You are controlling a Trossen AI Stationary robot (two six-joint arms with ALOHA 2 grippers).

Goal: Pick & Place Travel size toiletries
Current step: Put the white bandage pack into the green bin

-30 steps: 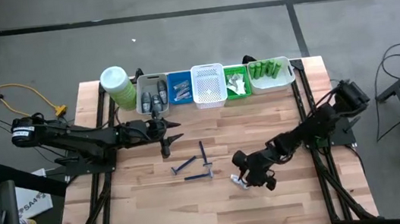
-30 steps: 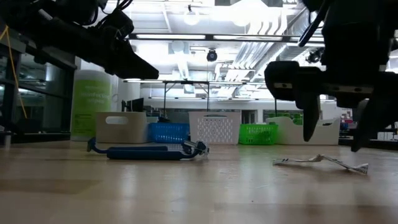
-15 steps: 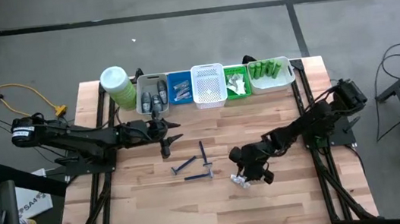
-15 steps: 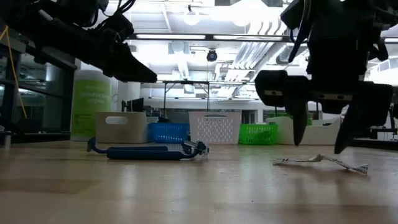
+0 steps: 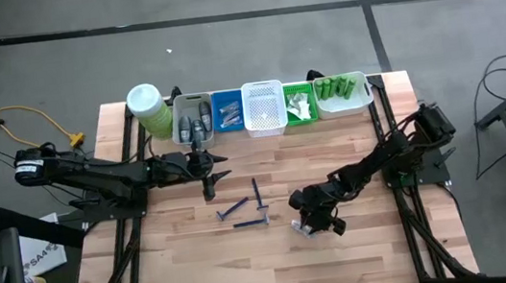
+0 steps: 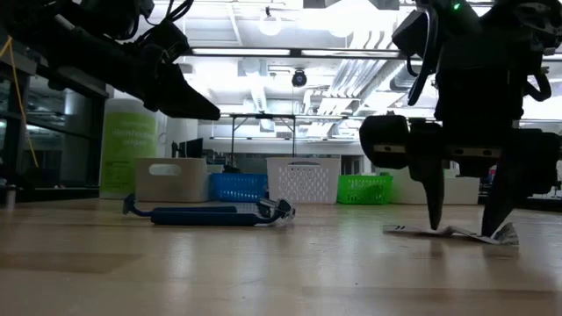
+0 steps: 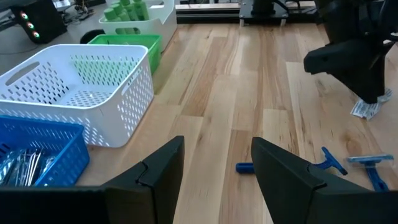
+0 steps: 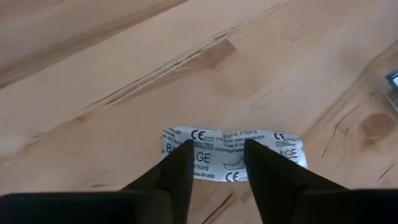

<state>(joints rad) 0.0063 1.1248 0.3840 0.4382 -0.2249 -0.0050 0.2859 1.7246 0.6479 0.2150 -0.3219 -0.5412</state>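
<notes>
Right gripper: The right gripper (image 5: 308, 226) is down on the wooden tabletop (image 5: 364, 254), right of centre and toward the near edge. Its dark fingers (image 8: 177, 174) stand apart, straddling the flat white printed paper sachet (image 8: 233, 155); the tips sit on or just at the sachet, not yet pinched on it.

Sachet position: It lies flat on the tabletop under the right gripper, well apart from the bins along the far edge.

Sachet handling: Judged as very light, thin and limp. It should buckle rather than resist, and may slide on the smooth wood. A pinch along its length near the middle, pressing down so that it bows up between the tips, looks the best hold.

Left gripper: The left gripper (image 5: 212, 166) hangs above the tabletop toward the far left, near the row of bins, fingers spread and holding nothing.

Other toiletries: Three blue plastic razors (image 5: 245, 210) lie near the tabletop's centre.

Bins: Grey bin (image 5: 190, 104), blue bin (image 5: 225, 97), white perforated basket (image 5: 262, 90), green bin (image 5: 297, 91) and a pale bin (image 5: 343, 103) of small green bottles (image 5: 338, 87) line the far edge.
</notes>
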